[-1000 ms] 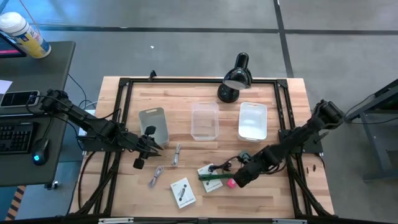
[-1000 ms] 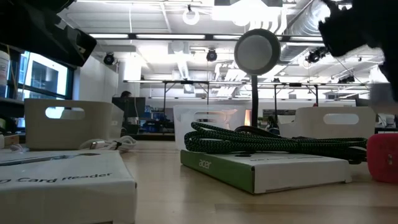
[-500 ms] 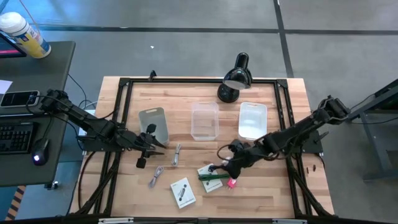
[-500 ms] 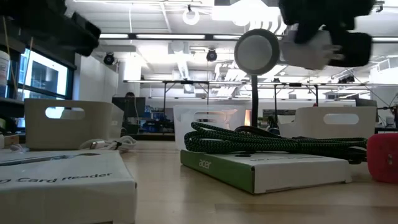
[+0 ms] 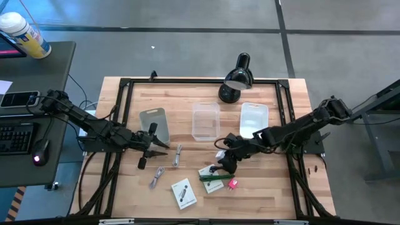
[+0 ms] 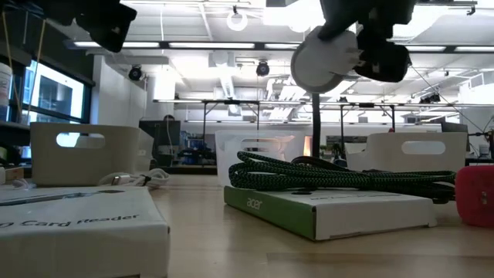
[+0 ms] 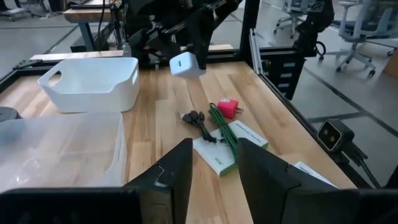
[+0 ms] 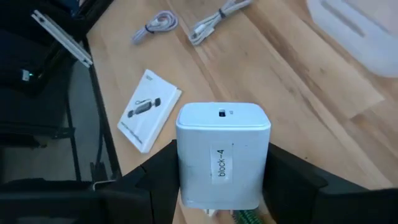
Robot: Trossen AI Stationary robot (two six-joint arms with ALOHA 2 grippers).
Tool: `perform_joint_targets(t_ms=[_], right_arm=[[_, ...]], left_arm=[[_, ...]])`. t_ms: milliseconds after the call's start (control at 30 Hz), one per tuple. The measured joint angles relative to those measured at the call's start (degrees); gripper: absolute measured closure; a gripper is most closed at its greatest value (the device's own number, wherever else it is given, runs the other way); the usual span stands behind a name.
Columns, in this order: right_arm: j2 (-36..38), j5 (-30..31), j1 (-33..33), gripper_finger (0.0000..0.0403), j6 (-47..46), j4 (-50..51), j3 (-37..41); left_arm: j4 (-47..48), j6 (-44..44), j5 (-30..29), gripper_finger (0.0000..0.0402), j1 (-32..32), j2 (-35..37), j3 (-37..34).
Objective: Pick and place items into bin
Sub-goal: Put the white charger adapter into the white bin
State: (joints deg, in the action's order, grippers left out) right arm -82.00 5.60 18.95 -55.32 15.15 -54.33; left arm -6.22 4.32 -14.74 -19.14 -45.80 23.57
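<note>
We see the right tool (image 5: 224, 154) pinching the white block (image 8: 222, 152) aloft, probably needing carriage over the clear bin (image 5: 205, 122).

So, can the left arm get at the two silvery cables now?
Probably yes: the left end effector holds nothing and hovers just beside the silvery cables, with bare table between them.

1. A wooden bench (image 5: 187, 94) with a black frame carries everything.
2. Three bins stand along its middle: a grey bin (image 5: 154, 124), a clear bin (image 5: 206, 121), a white bin (image 5: 254, 120).
3. A black desk lamp (image 5: 234, 78) sits behind them.
4. Nearer the front lie two silvery cables (image 5: 167, 164), white boxes (image 5: 184, 193), a green cable (image 5: 212, 177) and a pink piece (image 5: 233, 184).
</note>
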Motion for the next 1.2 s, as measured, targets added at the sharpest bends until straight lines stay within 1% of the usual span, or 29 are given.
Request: perform_joint_targets(t_ms=[167, 267, 367, 567, 700, 800, 933, 1067, 1200], right_arm=[[0.0, 1.06, -1.39, 0.0212, 0.34, 0.91, 0.0], [1.37, 3.37, -2.25, 0.0212, 0.36, 4.12, 0.0], [4.63, 6.94, -3.3, 0.0212, 0.04, 9.42, -0.04], [14.08, 13.58, -5.67, 0.0212, -1.6, 23.6, -0.04], [19.19, 15.53, -7.57, 0.0212, -3.22, 32.08, -0.04], [21.83, 15.78, -8.94, 0.0212, -3.29, 35.95, -0.04], [23.29, 16.95, -10.63, 0.0212, -3.35, 41.74, -0.04], [22.79, 17.39, -13.14, 0.0212, -4.18, 49.08, -0.04], [21.44, 17.94, -16.06, 0.0212, -3.61, 51.21, -0.04]], left_arm=[[0.02, 0.0, 0.0, 0.0289, 0.0, 0.0, 0.0], [0.04, 0.0, 0.02, 0.0289, 0.0, 0.0, 0.0], [0.05, 0.02, 0.02, 0.0289, 0.0, 0.0, 0.0], [0.35, -0.15, 0.01, 0.0289, 0.0, 0.0, 0.02], [0.35, -0.94, -0.7, 0.0289, 0.0, 0.0, 0.02], [0.34, -1.07, -1.97, 0.0289, 0.0, 0.0, 0.02], [0.35, -1.47, -2.86, 0.0289, 0.0, -0.01, 0.02], [0.35, -1.75, -2.97, 0.0289, 0.0, -0.02, 0.02], [0.33, -1.74, -4.61, 0.0289, 0.0, -0.02, 0.02]])
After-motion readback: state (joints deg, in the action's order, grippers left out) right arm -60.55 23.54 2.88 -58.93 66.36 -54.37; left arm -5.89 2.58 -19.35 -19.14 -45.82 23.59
